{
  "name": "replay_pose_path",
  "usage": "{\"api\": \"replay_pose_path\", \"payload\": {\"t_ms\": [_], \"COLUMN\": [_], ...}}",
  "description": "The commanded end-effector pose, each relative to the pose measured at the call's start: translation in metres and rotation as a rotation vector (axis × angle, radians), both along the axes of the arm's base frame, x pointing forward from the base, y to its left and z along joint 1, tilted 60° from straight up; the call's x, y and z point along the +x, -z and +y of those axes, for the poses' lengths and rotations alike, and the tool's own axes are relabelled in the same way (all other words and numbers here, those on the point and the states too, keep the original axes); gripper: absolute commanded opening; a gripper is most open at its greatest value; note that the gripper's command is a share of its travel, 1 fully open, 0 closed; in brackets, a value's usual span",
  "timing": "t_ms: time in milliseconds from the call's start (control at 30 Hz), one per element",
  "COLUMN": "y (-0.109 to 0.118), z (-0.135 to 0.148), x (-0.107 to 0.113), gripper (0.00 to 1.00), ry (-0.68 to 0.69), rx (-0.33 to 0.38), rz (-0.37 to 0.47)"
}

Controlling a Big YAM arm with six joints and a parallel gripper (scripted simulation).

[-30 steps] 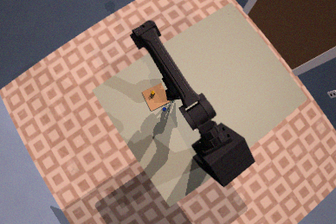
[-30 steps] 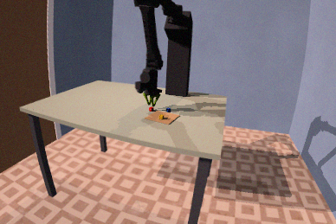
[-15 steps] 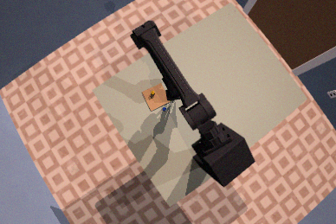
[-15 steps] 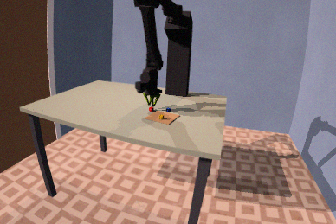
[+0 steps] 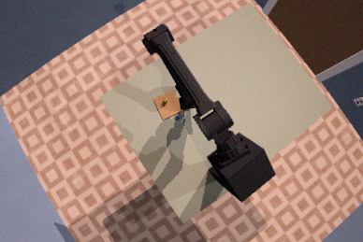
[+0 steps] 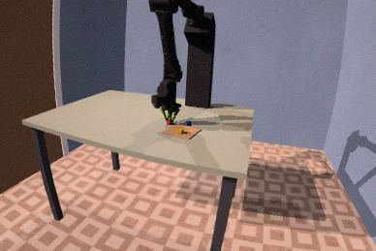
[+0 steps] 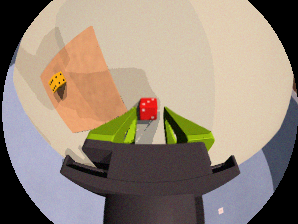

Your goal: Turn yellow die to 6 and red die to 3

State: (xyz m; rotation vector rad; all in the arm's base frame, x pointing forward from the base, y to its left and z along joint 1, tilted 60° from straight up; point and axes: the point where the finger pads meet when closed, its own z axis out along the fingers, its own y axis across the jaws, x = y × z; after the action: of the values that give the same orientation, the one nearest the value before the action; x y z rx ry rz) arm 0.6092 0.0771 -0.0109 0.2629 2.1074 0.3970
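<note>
The die (image 7: pixel 148 109) is red with white pips, and the mat (image 5: pixel 166 105) (image 6: pixel 184 132) (image 7: pixel 82 82) plain orange. Pinkish diamond-patterned tiles cover the floor (image 5: pixel 61 109) (image 6: pixel 141 201).

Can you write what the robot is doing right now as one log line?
tool: open | red die: off mat | yellow die: on mat
</note>
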Motion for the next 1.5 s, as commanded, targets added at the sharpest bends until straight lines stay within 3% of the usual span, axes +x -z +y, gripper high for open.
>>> {"api": "replay_pose_path", "payload": {"t_ms": [0, 1467], "y": [0.0091, 0.0123], "z": [0.004, 0.0045], "x": [0.0022, 0.0032], "gripper": [0.34, 0.34], "ry": [0.001, 0.001], "rx": [0.005, 0.004], "rz": [0.009, 0.014]}}
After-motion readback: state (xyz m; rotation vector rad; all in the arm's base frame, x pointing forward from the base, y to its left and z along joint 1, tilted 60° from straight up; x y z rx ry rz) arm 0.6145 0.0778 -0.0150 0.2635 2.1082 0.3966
